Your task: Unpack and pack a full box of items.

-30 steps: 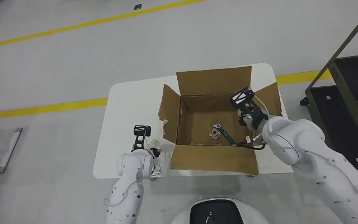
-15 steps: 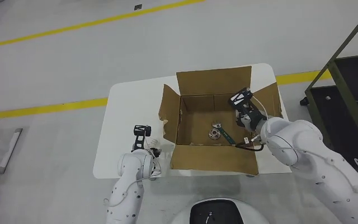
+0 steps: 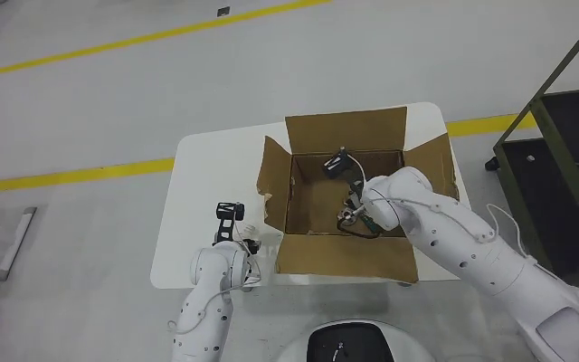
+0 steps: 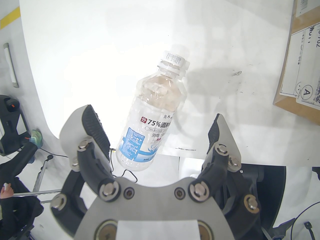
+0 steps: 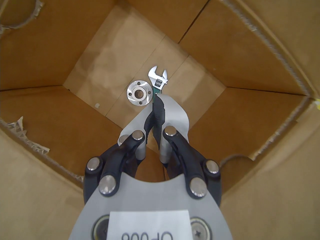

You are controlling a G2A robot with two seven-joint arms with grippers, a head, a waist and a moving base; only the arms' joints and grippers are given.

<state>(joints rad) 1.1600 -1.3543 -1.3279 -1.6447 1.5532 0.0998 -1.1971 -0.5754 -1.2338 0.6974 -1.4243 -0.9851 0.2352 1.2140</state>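
Change over the last second, top view: right gripper (image 5: 157, 99) gone from the right wall of the cardboard box (image 3: 344, 132), now above the middle of the box floor, forearm crossing the lower right corner. Left arm, bottle and flange where they were.

Right wrist view: jaws pressed together, empty, above the green handle of the adjustable wrench (image 5: 158, 77), just behind the head, which pokes out beyond the fingertips at frame centre. The wrench is not off the floor yet.

Reading for the task: unpacking well along. Wrench not yet in hand; flange (image 5: 139, 93) the other item left inside, just beside the wrench neck, contact not resolvable.

Left gripper (image 4: 153, 118): jaws wide apart, hanging over the bottle (image 4: 155, 116), which lies on its side on the table (image 3: 208, 181) near its lower edge, left of the box. No squeeze evident.

Materials:
- Box: brown corrugated board, ragged torn edges, floor seam running diagonally.
- Wrench: bright metal head, knurled adjuster, green handle.
- Flange: flat machined disc, centre bore, ring of small holes.
- Bottle: clear ribbed plastic, clear liquid, white cap, blue-and-white label.
- Table: glossy white, faint scuffs.
- Left gripper's pads (image 4: 95, 126): black ribbed rubber on metal fingers.
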